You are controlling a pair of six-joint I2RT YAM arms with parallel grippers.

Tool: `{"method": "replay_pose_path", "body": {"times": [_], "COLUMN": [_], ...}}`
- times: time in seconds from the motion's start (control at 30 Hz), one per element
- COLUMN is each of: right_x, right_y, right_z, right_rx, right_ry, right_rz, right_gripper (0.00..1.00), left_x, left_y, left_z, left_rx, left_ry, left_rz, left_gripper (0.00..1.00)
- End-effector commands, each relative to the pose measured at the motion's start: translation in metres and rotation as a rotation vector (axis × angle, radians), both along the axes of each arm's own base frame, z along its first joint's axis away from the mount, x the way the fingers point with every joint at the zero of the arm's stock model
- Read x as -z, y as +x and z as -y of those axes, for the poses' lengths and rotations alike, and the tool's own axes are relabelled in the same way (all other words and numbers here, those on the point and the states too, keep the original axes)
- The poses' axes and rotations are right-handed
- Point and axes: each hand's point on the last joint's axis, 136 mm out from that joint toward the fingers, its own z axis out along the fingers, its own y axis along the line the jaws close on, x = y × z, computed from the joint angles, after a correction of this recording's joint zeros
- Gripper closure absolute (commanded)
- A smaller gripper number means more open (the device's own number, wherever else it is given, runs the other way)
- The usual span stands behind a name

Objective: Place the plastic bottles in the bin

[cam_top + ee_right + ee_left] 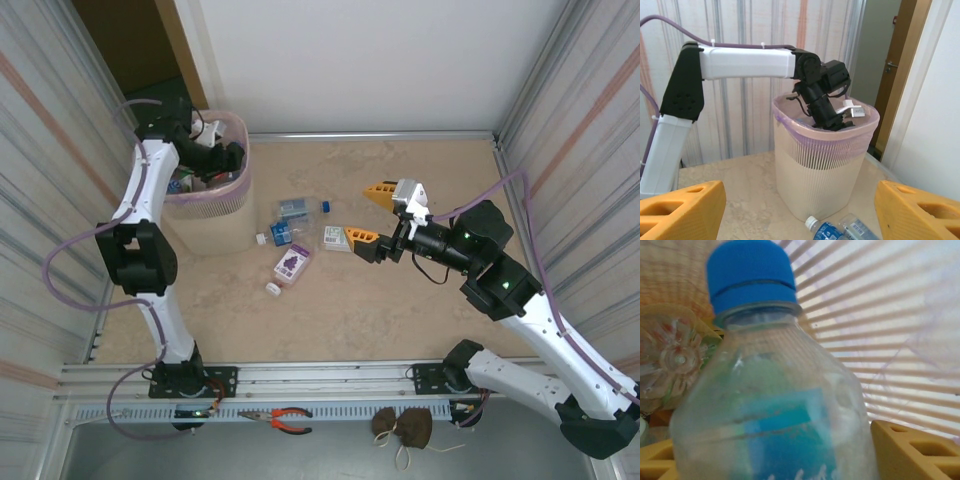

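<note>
Reaching down into the bin (205,215), the left gripper (218,162) sits below the pink-lined rim. A clear bottle (775,405) with a blue cap and blue label stands between its yellow fingers (912,452) and spans the gap from one finger to the other. I cannot tell whether the fingers clamp it or stand just clear of it. Beside the left-hand finger, the moulded base of a second bottle (672,357) faces the wrist camera. The bin's ribbed wall rises beyond both fingertips.

The right gripper (371,214) hovers over the table (400,320) with its fingers spread wide and nothing between them. A white-labelled bottle (338,238) lies just beside one fingertip. Beyond the tips, between them and the bin, lie a purple-labelled bottle (292,263), a blue-labelled bottle (286,232) and a clear blue-capped bottle (294,209), close together on the tabletop. In the right wrist view the bin stands well ahead of the parted fingers, with the left arm (745,62) bent over its rim.
</note>
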Motion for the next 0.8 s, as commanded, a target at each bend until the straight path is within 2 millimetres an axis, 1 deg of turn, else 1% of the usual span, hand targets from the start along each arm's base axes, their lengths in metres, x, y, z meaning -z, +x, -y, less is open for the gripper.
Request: {"method": "replay_pose_path", "body": {"times": [0.0, 0.13, 0.2, 0.4, 0.5, 0.57, 0.63, 0.77], "right_x": [-0.006, -0.006, -0.006, -0.002, 0.003, 0.007, 0.012, 0.018], "right_y": [0.0, 0.0, 0.001, 0.007, 0.017, 0.024, 0.028, 0.03], "right_z": [0.003, 0.003, 0.003, 0.004, 0.005, 0.007, 0.007, 0.005], "right_rx": [0.011, 0.012, 0.015, 0.043, 0.087, 0.119, 0.136, 0.136], "right_ry": [0.003, 0.002, 0.0, -0.003, 0.0, 0.001, -0.003, -0.009], "right_rz": [0.026, 0.02, 0.015, -0.024, -0.075, -0.114, -0.148, -0.172], "right_gripper": [0.23, 0.23, 0.23, 0.22, 0.22, 0.22, 0.22, 0.22], "left_x": [-0.021, -0.054, -0.067, -0.098, -0.112, -0.119, -0.125, -0.129], "left_y": [-0.004, -0.008, -0.01, -0.019, -0.025, -0.028, -0.031, -0.029], "left_z": [-0.021, -0.024, -0.024, -0.025, -0.024, -0.023, -0.022, -0.021], "left_rx": [-0.045, -0.062, -0.065, -0.076, -0.077, -0.072, -0.069, -0.061], "left_ry": [0.081, 0.071, 0.067, 0.065, 0.063, 0.059, 0.052, 0.046], "left_rz": [0.053, 0.128, 0.156, 0.227, 0.26, 0.278, 0.293, 0.311], "left_gripper": [0.24, 0.22, 0.22, 0.21, 0.22, 0.25, 0.3, 0.43]}}
